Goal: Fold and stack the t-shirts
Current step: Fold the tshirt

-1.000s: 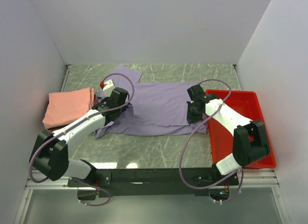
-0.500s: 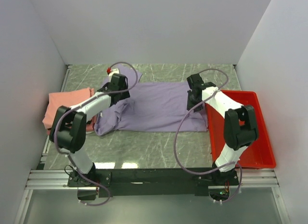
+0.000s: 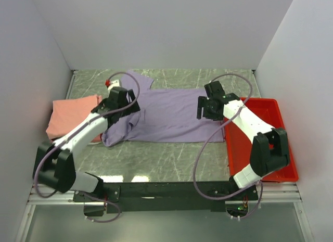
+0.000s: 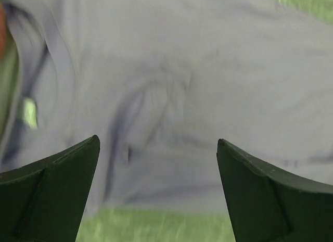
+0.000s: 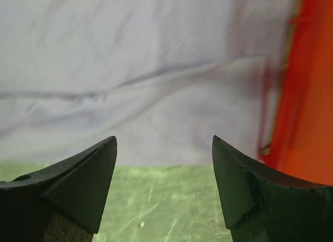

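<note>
Legible text: none. No writing, brand, number or sign can be read in any of the three views. A small pale patch point(image 4: 29, 113) is seen beside the folds of the lavender t-shirt point(image 4: 208, 70). It is too blurred for any print to be made out.

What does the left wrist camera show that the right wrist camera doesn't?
Only the left wrist view shows bunched folds in the lavender t-shirt. Only the right wrist view shows the red tray, next to a flatter part of the shirt. Both show the shirt lying on the green marbled table, with the left gripper and the right gripper open and empty over it.
</note>
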You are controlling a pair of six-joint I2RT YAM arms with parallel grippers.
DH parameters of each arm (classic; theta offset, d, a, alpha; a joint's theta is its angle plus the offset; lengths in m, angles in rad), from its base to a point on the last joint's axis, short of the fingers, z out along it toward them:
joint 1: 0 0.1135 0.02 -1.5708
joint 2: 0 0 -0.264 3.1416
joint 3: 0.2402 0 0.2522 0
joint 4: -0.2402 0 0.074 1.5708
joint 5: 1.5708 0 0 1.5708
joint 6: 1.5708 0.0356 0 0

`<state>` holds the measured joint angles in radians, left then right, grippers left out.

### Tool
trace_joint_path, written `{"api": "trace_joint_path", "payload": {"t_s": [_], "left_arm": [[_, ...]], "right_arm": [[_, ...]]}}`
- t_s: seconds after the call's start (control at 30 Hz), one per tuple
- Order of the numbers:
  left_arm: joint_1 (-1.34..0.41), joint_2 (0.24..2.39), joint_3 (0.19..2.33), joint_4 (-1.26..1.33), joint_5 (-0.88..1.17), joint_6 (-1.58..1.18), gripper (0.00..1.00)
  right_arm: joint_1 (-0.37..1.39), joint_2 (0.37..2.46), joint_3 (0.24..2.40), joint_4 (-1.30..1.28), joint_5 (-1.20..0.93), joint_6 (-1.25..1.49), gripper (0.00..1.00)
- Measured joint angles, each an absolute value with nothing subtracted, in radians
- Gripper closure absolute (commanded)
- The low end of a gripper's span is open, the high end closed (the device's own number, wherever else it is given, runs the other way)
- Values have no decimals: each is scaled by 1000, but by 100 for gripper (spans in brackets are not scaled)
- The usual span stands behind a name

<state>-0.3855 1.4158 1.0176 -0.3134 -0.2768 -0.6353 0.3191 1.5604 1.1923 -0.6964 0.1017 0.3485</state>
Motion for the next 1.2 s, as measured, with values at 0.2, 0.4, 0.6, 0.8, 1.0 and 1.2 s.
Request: {"api": "trace_joint_path", "payload": {"t_s": [0.2, 0.4, 0.6, 0.8, 1.0, 1.2], "left_arm": [[-422, 1294, 853, -329, -220, -698, 11], [-420, 1412, 854, -327, -200, -719, 29], [-419, 1556, 930, -360, -261, -721, 41], [-413, 1652, 997, -387, -322, -725, 77], [-399, 1669, 1020, -400, -371, -719, 99], [-366, 1669, 1036, -381, -373, -681, 99]], "right_arm": [[345, 1515, 1092, -654, 11, 347, 20], [345, 1514, 1067, -639, -17, 347, 20], [345, 1514, 1067, -628, -25, 346, 20], [345, 1514, 1066, -626, -25, 346, 20], [345, 1515, 1063, -619, -25, 345, 20], [345, 1518, 1060, -613, -25, 344, 20]]}}
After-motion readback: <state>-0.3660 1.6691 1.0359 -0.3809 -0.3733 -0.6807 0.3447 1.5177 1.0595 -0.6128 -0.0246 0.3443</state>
